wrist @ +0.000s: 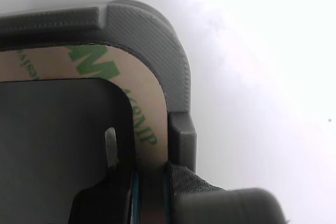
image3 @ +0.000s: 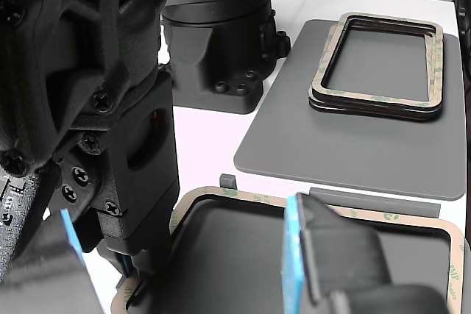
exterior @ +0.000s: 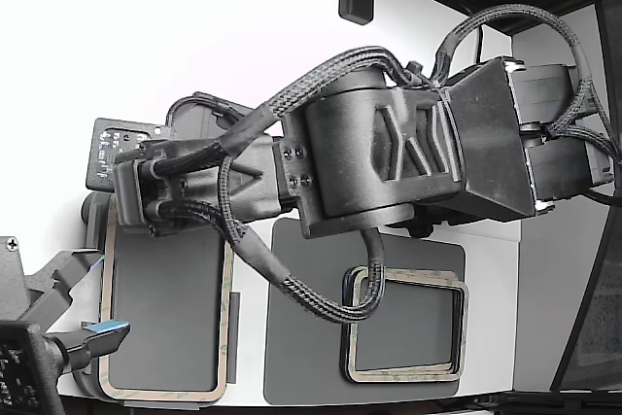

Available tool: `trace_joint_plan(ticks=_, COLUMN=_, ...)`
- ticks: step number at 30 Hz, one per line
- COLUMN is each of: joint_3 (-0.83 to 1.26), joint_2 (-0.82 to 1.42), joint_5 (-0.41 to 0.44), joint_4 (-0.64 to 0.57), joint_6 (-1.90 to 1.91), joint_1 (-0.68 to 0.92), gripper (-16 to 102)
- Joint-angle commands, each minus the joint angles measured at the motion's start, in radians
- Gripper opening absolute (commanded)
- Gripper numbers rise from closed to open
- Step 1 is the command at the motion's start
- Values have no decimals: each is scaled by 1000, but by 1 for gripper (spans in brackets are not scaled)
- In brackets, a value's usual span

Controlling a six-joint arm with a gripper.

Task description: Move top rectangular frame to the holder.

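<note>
End effector [wrist: 149,195] astride top rectangular frame [wrist: 144,95] on holder [wrist: 157,35]

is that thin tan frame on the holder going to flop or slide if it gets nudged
The tan frame is a thin hollow ring, so it would probably bend or sag if lifted by one side. It looks light. It lies inside the holder, whose raised tabs line its edge, so a sideways nudge is unlikely to slide it out.

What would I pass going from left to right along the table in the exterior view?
A second arm's blue-tipped gripper → the rectangular frame lying on the holder → bare dark grey mat → the stack of remaining frames on that mat.
</note>
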Motion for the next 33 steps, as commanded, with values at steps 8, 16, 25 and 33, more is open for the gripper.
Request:
trace_joint_plan(ticks=8, joint_3=-18, joint_2=23, joint_5=6, joint_4=9, joint_6=-5, joint_1=-3, gripper=-10)
trace_joint_plan(ticks=16, joint_3=-17, joint_2=23, joint_5=6, joint_4=9, joint_6=-14, joint_1=-3, gripper=-10)
trace_joint_plan(ticks=25, joint_3=-23, joint_2=21, joint_5=2, joint_4=9, joint_6=-17, joint_1=2, gripper=26)
trace_joint_plan(ticks=33, joint_3=-35, joint_2=23, joint_5=5, joint_4=9, joint_6=-18, joint_1=8, gripper=100)
